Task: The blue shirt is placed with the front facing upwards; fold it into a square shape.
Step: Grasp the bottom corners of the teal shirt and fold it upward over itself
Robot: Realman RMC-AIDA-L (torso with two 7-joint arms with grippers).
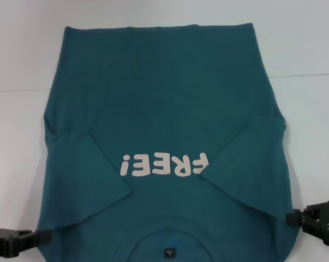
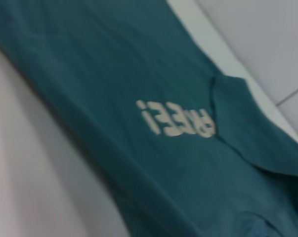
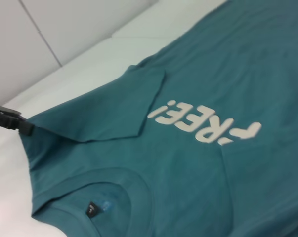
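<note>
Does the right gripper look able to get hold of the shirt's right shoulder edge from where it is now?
Probably yes. The right gripper sits at the edge of the blue shirt, beside the folded-in sleeve, with nothing lying between them. The left gripper is at the opposite edge, out of its way.

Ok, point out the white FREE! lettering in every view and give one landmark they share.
Head view: FREE! lettering low centre on the blue shirt, upside down.
Left wrist view: lettering at mid-frame.
Right wrist view: lettering right of centre.
Shared landmark: the folded-in sleeve beside it.
</note>
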